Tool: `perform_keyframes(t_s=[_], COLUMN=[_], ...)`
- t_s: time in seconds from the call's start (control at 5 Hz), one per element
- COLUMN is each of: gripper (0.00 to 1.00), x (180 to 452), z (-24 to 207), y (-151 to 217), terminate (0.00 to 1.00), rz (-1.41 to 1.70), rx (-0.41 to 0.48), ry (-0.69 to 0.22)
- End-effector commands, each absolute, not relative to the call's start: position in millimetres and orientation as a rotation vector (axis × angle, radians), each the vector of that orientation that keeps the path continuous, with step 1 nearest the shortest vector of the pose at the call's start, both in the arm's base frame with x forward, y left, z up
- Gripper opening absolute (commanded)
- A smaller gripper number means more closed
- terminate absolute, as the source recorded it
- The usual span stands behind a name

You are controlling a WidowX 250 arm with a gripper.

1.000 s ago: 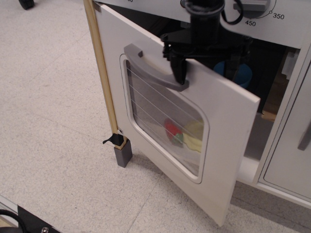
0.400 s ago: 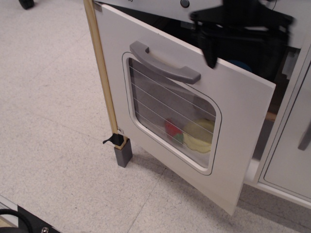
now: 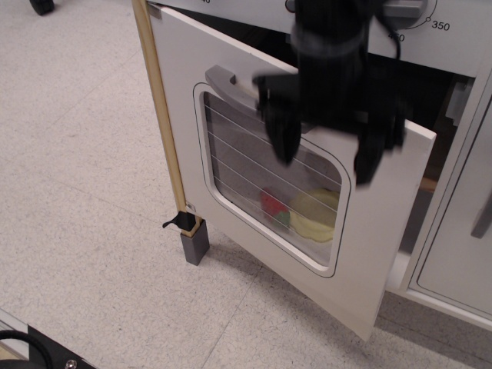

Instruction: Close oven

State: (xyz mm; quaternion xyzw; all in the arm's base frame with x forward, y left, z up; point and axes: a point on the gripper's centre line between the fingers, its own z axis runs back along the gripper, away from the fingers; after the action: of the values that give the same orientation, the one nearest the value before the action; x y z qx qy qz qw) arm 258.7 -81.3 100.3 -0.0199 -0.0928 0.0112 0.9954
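Observation:
The white oven door (image 3: 369, 254) stands partly open, hinged on its left side, with its clear lined window (image 3: 246, 181) facing me. The dark oven cavity (image 3: 442, 108) shows behind the door's right edge. My black gripper (image 3: 326, 150) is motion-blurred and hangs in front of the door's upper part, open, with one finger (image 3: 283, 137) over the window and the other (image 3: 369, 157) near the door's right edge. It covers most of the grey bar handle; only the handle's left end (image 3: 221, 77) shows. It holds nothing.
Red and yellow toy items (image 3: 296, 214) show through the window. A wooden post (image 3: 159, 108) with a grey foot (image 3: 194, 247) stands at the hinge side. A plain white cabinet door (image 3: 457, 261) with a grey handle (image 3: 483, 215) is at right. The oven's control panel (image 3: 446, 34) runs above.
The gripper came from behind the door's top edge to in front of the door, lower and nearer the camera. The door's free edge first swung rightward, then held still.

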Motion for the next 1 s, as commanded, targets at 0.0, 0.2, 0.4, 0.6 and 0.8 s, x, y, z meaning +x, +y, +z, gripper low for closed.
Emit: perform_keyframes(t_s=[0.0,0.2,0.4,0.6,0.8], gripper=[1.0,1.0,1.0,1.0,1.0], x=[266.3,284.2,300.4,308.2,317.4], z=[72.6,61.8,53.1,49.7,47.7], y=[-83.4,-83.1,-82.5,-84.5,-84.9], terminate=[0.0,0.0,0.0,0.0,0.0], rz=[0.002,0.022,0.048,0.047,0.018], rx=[0.022,0.027,0.026,0.036,0.021], ry=[-0.248,-0.267,-0.284,-0.297,-0.311])
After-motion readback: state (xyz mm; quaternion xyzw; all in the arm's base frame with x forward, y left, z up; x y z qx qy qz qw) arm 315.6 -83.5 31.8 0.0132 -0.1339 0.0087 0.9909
